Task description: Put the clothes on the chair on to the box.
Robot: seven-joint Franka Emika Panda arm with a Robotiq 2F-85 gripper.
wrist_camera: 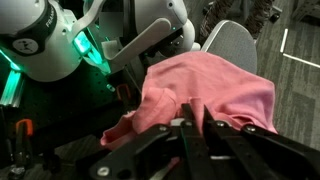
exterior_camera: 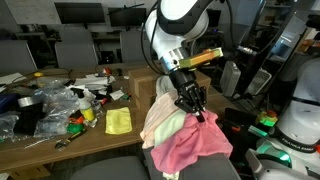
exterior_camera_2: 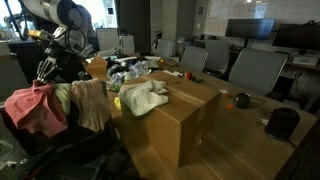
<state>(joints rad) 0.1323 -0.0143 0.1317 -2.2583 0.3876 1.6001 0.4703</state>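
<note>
Wrist view is the only one that gets right in on the grip. The tool (wrist_camera: 190, 132) has its fingers pressed together on a fold of the pink garment (wrist_camera: 215, 95), with just a small gap between them, filled by the cloth. It also catches a white robot base with green lights (wrist_camera: 40, 55) and another grey chair back (wrist_camera: 235, 45) just past the pink cloth.

What it doesn't show is the box (exterior_camera_2: 170, 120). That only comes through clearly in an exterior view: big brown cardboard, with the white garment (exterior_camera_2: 145, 97) lying rumpled on its top. The same view has the pink one bunched up on the chair (exterior_camera: 200, 168), touching a yellow-green garment (exterior_camera_2: 90, 100) that hangs right beside it. The chair itself is mostly buried under cloth, so there's not much of it to see.

The arm (exterior_camera: 180, 25) drops in from the top of an exterior view, white and chunky. The wrist is bent so the tool points down into the top of the pile.

The counter (exterior_camera: 60, 140) is wood and pretty cluttered: a flat bright yellow cloth (exterior_camera: 118, 120), crinkly plastic bags (exterior_camera: 55, 100) and some small bits I can't make out. The room looks like an office, with grey chairs (exterior_camera_2: 255, 70) lined up along the counter and dark monitors (exterior_camera_2: 250, 30) at the back.
</note>
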